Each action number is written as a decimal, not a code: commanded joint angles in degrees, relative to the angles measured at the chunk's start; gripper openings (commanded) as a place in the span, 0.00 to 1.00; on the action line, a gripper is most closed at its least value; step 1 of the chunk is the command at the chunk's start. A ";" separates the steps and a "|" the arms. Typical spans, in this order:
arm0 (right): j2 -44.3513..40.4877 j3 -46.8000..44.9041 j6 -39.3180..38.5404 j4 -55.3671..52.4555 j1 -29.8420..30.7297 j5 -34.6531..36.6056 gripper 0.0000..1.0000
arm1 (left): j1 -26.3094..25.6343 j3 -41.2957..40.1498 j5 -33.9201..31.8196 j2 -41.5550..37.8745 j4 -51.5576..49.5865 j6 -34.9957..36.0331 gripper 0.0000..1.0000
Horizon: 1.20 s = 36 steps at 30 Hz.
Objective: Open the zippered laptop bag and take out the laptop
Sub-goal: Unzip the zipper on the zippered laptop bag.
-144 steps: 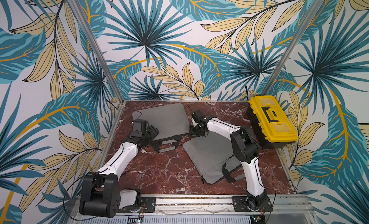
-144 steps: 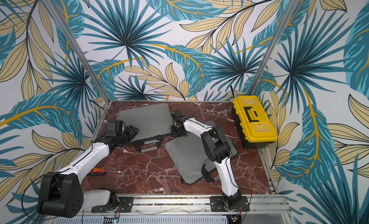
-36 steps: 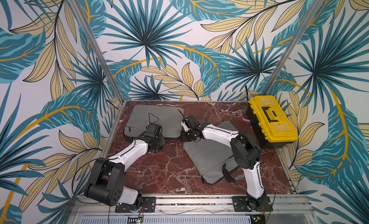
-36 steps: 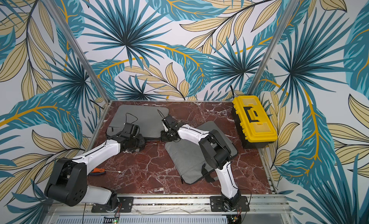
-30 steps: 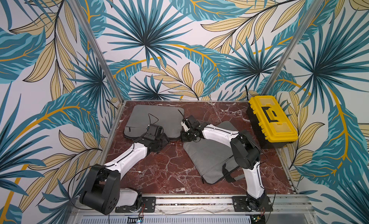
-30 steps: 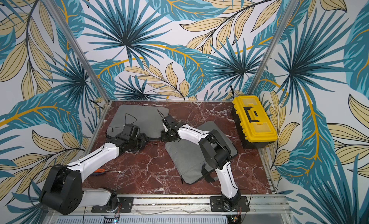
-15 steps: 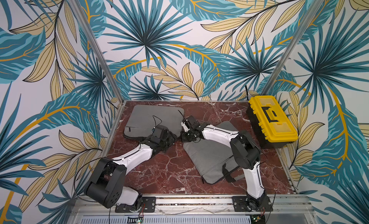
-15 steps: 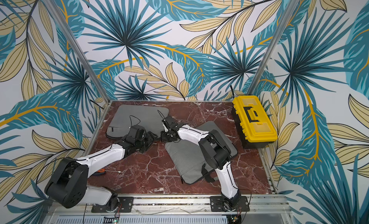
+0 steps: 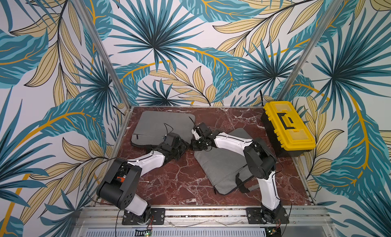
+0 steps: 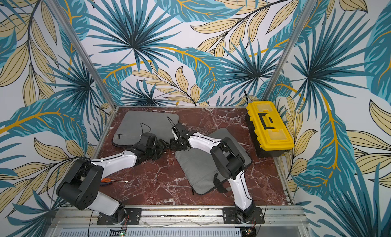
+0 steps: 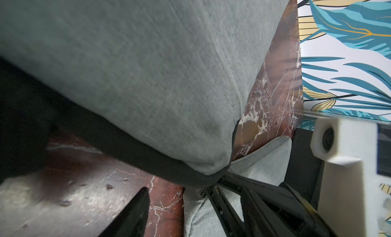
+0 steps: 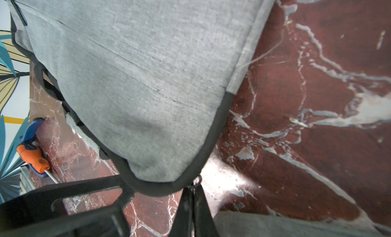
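The grey zippered laptop bag (image 9: 160, 126) lies flat at the back left of the marble table (image 9: 177, 178); both top views show it. My right gripper (image 12: 191, 195) is shut on the bag's zipper pull (image 12: 196, 181) at the front right corner. My left gripper (image 11: 186, 210) is open, low over the table at that same corner (image 11: 211, 168), with only marble and grey cloth between its fingers. The two grippers almost meet, left gripper (image 9: 182, 146) beside right gripper (image 9: 193, 144). The laptop is hidden.
A second grey bag (image 9: 222, 168) lies at the centre right, under my right arm. A yellow toolbox (image 9: 287, 126) stands along the right edge. An orange-handled screwdriver (image 10: 108, 181) lies by the left arm's base. Patterned walls close three sides.
My left gripper has slid to the right along the bag's front edge, up to the corner where the right gripper is. The right gripper and the bag have shifted a little to the left.
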 commanded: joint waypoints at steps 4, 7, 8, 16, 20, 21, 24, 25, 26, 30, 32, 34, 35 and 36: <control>-4.00 -1.80 0.77 1.63 0.68 -2.02 0.00 | 0.06 -2.01 -2.20 2.34 3.20 -0.24 0.67; -4.15 -1.89 0.86 1.71 0.65 -2.11 0.00 | 0.17 -1.76 -2.41 3.36 3.70 -0.46 0.67; -4.13 -1.88 0.94 1.82 0.64 -2.22 0.00 | 0.09 -1.69 -2.40 3.70 3.88 -0.50 0.66; -3.83 -2.16 1.04 1.93 0.73 -2.53 0.00 | 0.49 -1.33 -3.15 4.39 5.92 -1.07 0.47; -3.46 -2.29 1.18 1.90 0.71 -2.88 0.00 | 0.45 -0.28 -3.11 4.44 5.89 -0.50 0.37; -3.41 -2.39 1.21 2.04 0.71 -2.99 0.00 | 0.47 -0.10 -3.05 4.52 5.93 -0.42 0.36; -3.39 -2.62 1.25 2.14 0.78 -3.41 0.00 | 0.45 0.10 -2.85 5.10 5.91 -0.46 0.33; -3.59 -2.76 1.25 2.09 0.79 -3.42 0.00 | 0.47 0.03 -2.87 5.14 5.90 -0.58 0.32; -3.76 -2.91 1.27 2.11 0.80 -3.42 0.00 | 0.44 -0.07 -2.84 5.37 5.92 -0.68 0.31; -4.07 -3.62 1.21 2.08 0.79 -3.30 0.00 | 0.48 -0.22 -2.97 5.41 5.94 -0.60 0.23; -4.05 -3.89 1.11 2.04 0.78 -3.18 0.00 | 0.44 -0.25 -2.93 5.34 5.89 -0.62 0.19; -4.11 -4.04 0.86 1.56 0.71 -2.62 0.00 | 0.60 -0.33 -2.88 5.06 5.93 -0.62 0.15; -4.08 -3.99 0.69 1.16 0.71 -2.10 0.00 | 0.61 -0.42 -2.84 4.90 5.87 -0.59 0.12; -4.09 -4.02 0.48 0.73 0.73 -1.65 0.00 | 0.76 -0.52 -2.69 4.75 5.88 -0.51 0.11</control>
